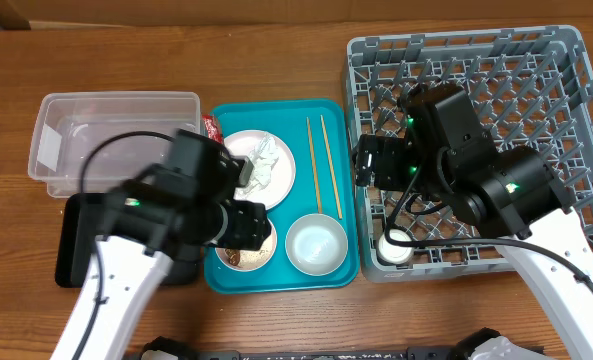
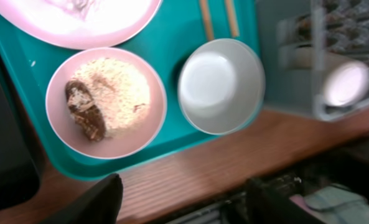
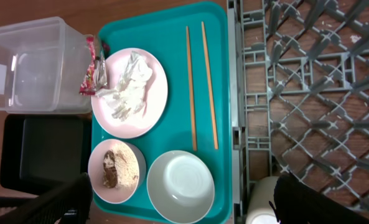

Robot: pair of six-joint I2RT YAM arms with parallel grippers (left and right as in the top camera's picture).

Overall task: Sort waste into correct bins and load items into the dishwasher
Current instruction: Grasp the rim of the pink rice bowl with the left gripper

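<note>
Fingers of the left gripper stand wide apart and hold nothing. Just beyond their tips sit the pinkish bowl of rice scraps and the grey-white bowl, side by side on the teal tray. The right gripper is spread wide too, empty. Between its fingers lie those two bowls, and farther out the chopsticks and the large plate bearing the napkin, with the red wrapper at its rim. Beside one finger the white cup lies in the grey rack.
</note>
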